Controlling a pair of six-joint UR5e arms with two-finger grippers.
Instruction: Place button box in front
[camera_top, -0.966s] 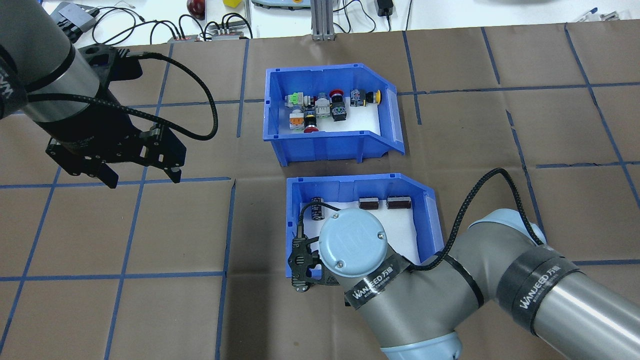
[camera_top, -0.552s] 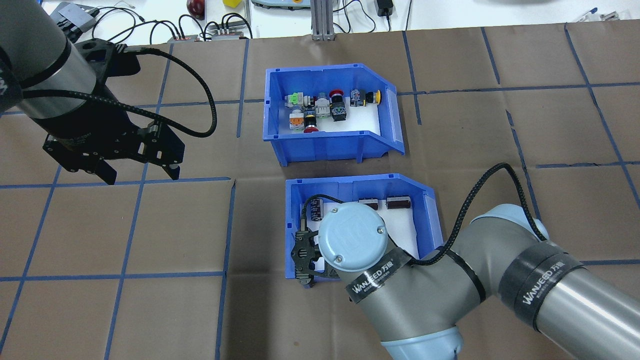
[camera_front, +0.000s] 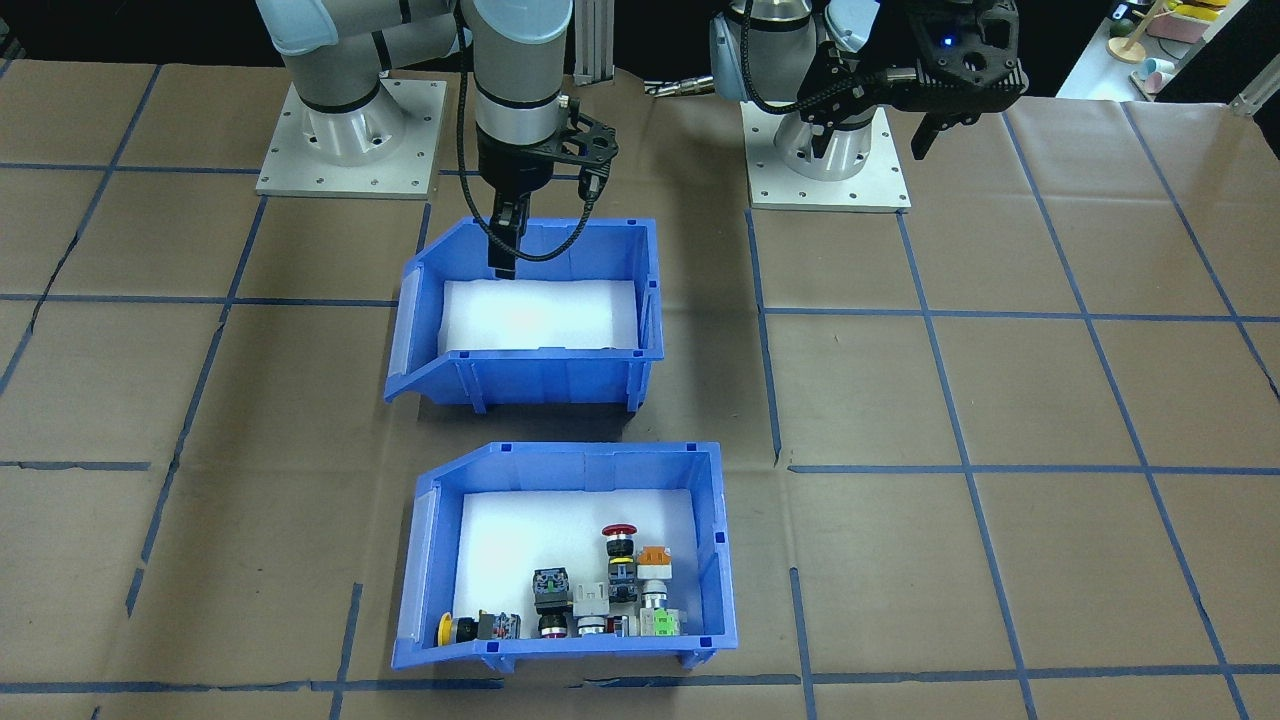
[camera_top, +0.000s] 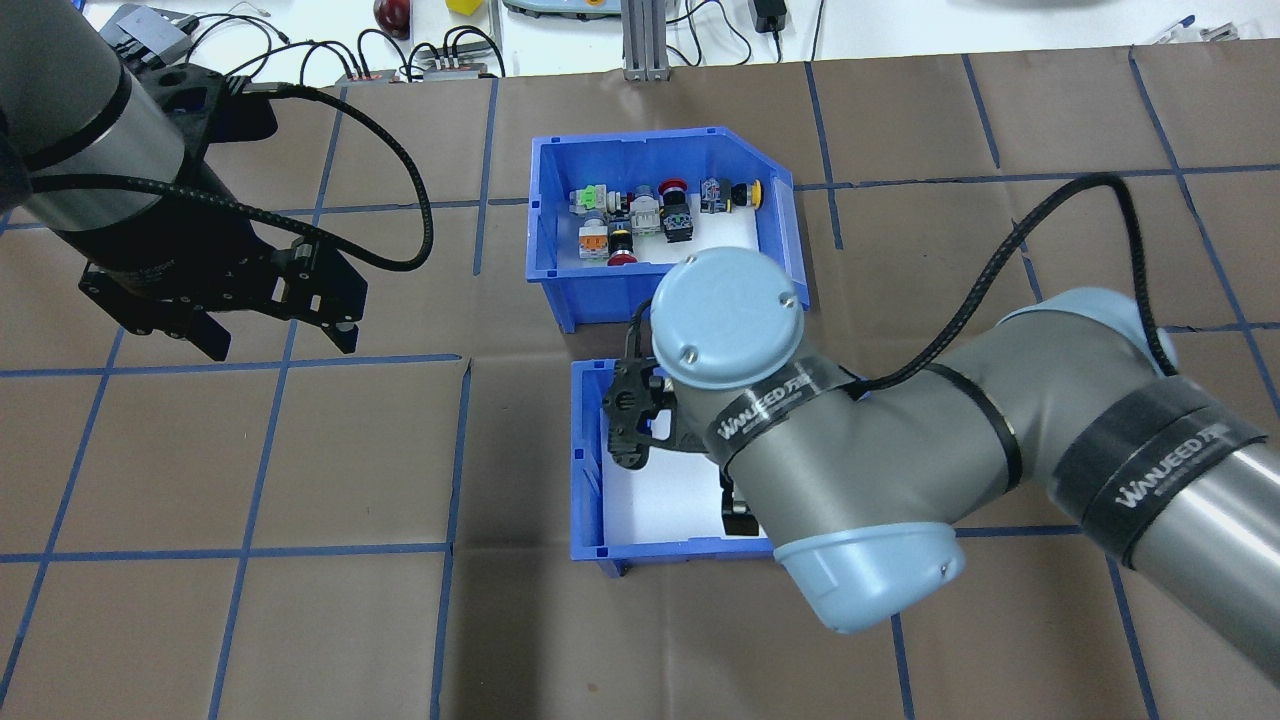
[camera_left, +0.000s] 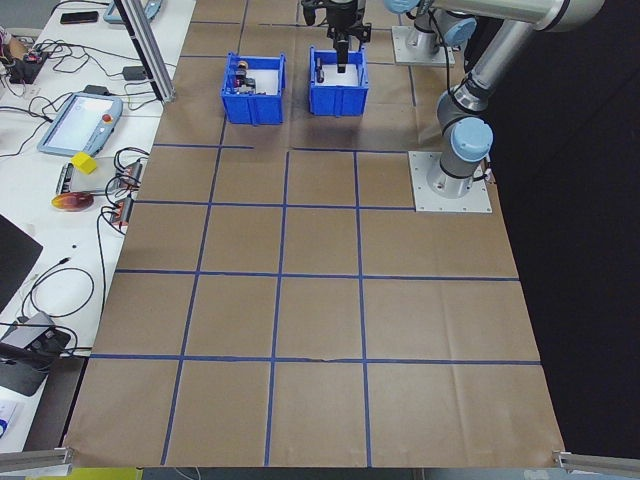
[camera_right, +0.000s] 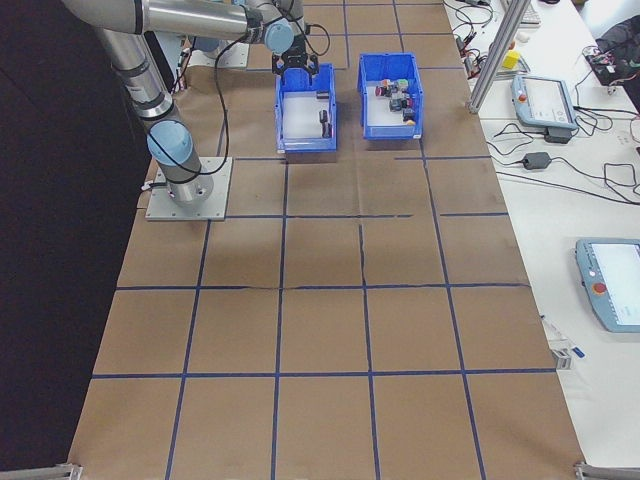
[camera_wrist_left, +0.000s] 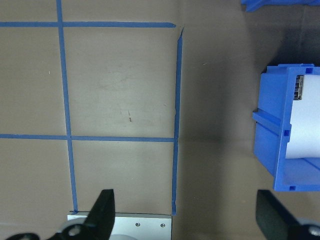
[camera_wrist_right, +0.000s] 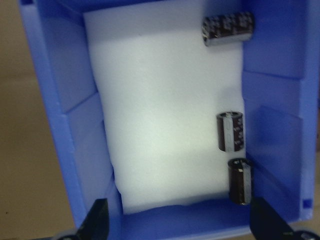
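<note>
The button box (camera_top: 660, 225) sits on the brown paper table (camera_top: 350, 620) at the far side from the robot, behind the second bin (camera_top: 600, 470), which lies nearer the robot's base. A narrow strip of bare paper separates the two bins; they do not touch. In the front-facing view the button box (camera_front: 565, 555) has its push-buttons (camera_front: 600, 600) clustered against the wall away from the robot, with the white liner bare toward the near wall.

The right gripper (camera_wrist_right: 177, 225) hangs over the second bin, its fingers spread wide above the white liner, one finger near each long wall. Three black cylinders (camera_wrist_right: 232, 137) lie along one wall of that bin. The right arm's wrist overlaps the button box's near rim in the overhead view.

The left gripper (camera_top: 275, 340) hovers above open table well to the left of both bins, fingers spread and holding nothing. In its wrist view the second bin's corner (camera_wrist_left: 285, 135) stands at the right edge, with bare paper and blue tape lines (camera_wrist_left: 175, 100) below the fingers.

Open paper surrounds both bins on all outer sides.
</note>
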